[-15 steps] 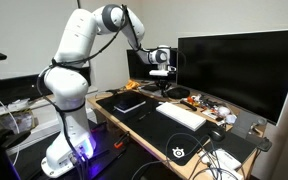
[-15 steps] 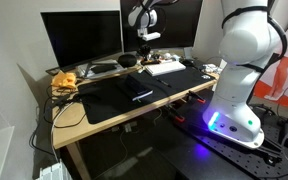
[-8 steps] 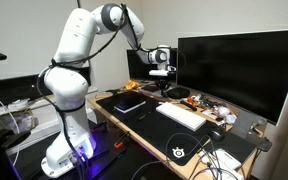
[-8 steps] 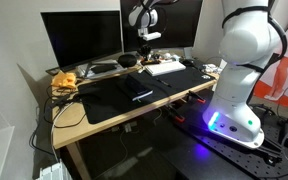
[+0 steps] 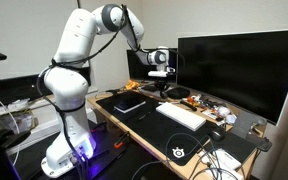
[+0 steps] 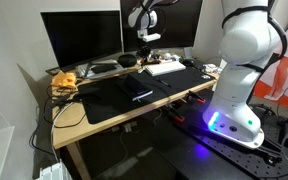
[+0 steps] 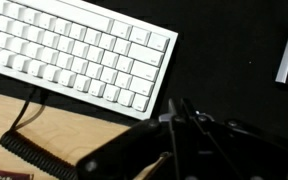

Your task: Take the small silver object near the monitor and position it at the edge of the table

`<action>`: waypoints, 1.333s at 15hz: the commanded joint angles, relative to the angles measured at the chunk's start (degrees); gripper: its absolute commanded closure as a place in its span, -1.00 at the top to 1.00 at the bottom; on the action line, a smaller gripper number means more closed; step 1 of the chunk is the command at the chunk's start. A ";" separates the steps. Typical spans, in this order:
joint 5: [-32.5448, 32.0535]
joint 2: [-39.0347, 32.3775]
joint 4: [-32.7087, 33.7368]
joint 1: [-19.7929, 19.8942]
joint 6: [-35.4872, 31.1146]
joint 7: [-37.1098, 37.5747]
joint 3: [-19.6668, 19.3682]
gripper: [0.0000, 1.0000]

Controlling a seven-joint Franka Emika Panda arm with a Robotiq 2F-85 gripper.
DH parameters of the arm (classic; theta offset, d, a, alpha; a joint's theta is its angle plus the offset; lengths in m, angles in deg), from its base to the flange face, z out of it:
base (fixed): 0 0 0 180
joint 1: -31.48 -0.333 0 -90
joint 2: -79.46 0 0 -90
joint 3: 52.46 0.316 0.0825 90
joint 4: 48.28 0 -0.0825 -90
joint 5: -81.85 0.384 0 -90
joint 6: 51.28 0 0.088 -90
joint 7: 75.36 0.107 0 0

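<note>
1. The white arm (image 5: 72, 60) stands at the left, next to the table (image 6: 72, 118), and bends over it.
2. The table has a pale wood top (the bare wood shows best at one end in an exterior view). Black mats (image 5: 144, 117) lie along it.
3. A flat dark thing (image 5: 129, 103) lies on a mat, close to the arm.
4. The end effector (image 5: 162, 88) hangs over the back of the table, just left of the monitor (image 5: 239, 70).
5. A white keyboard (image 5: 181, 115) lies on a mat in front of the monitor, to the right of the end effector.
6. The monitor is big and dark and fills the right side.
7. In the wrist view, a curly cable (image 7: 19, 150) lies on bare wood at the left. The keyboard is above it, partly on a black mat.
8. The end effector is a dark blur at the bottom of the wrist view. It is almost closed, but I cannot tell if it holds anything.
9. The small silver thing is too small to pick out in any view, so I cannot tell where it is.
</note>
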 commanded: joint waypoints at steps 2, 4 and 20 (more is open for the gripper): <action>0.62 4.89 -8.43 0.10 -3.88 -0.30 0.69 -0.98; 0.44 7.05 -12.67 0.00 -6.68 -0.84 0.92 -0.98; 0.32 28.38 -44.37 -2.20 -21.88 -4.12 1.66 -0.98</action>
